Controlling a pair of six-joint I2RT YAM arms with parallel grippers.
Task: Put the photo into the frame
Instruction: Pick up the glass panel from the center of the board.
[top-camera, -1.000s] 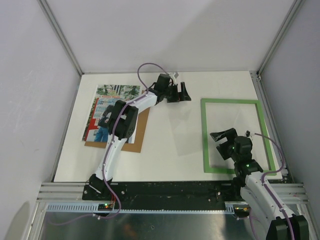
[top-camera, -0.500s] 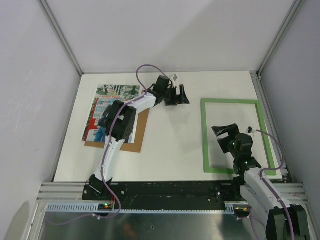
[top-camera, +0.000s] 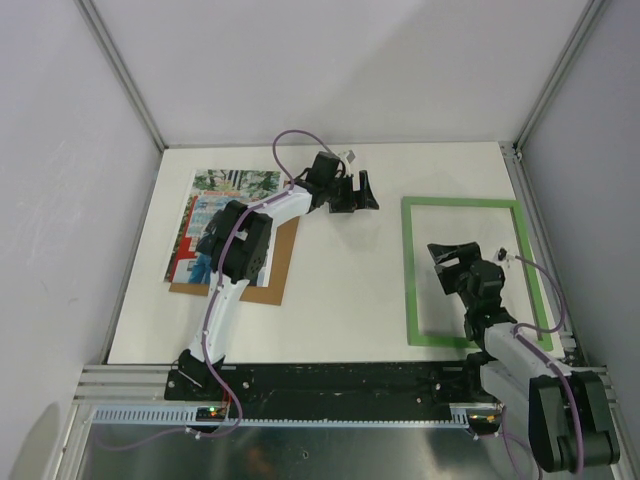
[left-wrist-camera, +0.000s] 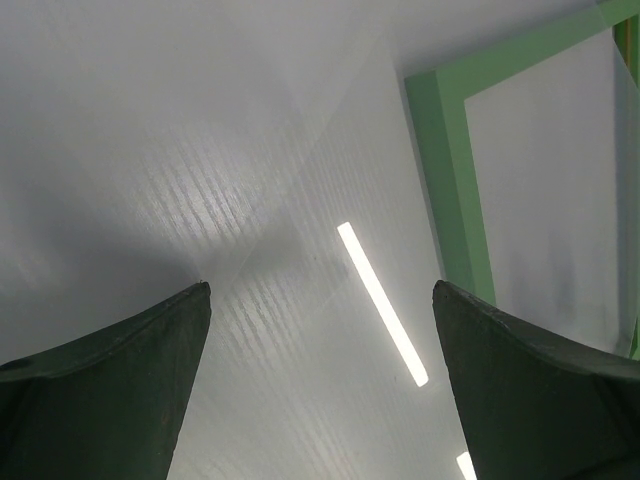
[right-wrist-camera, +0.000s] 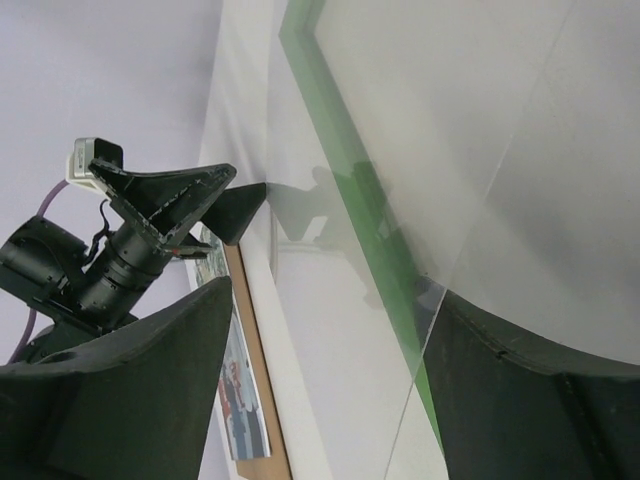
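Note:
The photo (top-camera: 235, 182) lies at the table's left on a brown backing board (top-camera: 286, 258), partly hidden by my left arm. The green frame (top-camera: 460, 203) lies flat at the right. My left gripper (top-camera: 358, 195) is open and empty over bare table between the photo and the frame; in its wrist view (left-wrist-camera: 320, 290) the frame's corner (left-wrist-camera: 447, 140) shows at the upper right. My right gripper (top-camera: 447, 262) is open and empty above the frame's left side (right-wrist-camera: 350, 170). The right wrist view (right-wrist-camera: 335, 290) also shows the photo (right-wrist-camera: 240, 390).
The table (top-camera: 340, 300) is white, with grey walls close on three sides. A clear glossy sheet seems to lie across the frame's left side, its edge (right-wrist-camera: 500, 160) crossing the right wrist view. The left gripper (right-wrist-camera: 170, 195) shows there too, beyond the frame.
My right gripper has moved a little toward the table's far side. My left gripper has barely moved and stays open.

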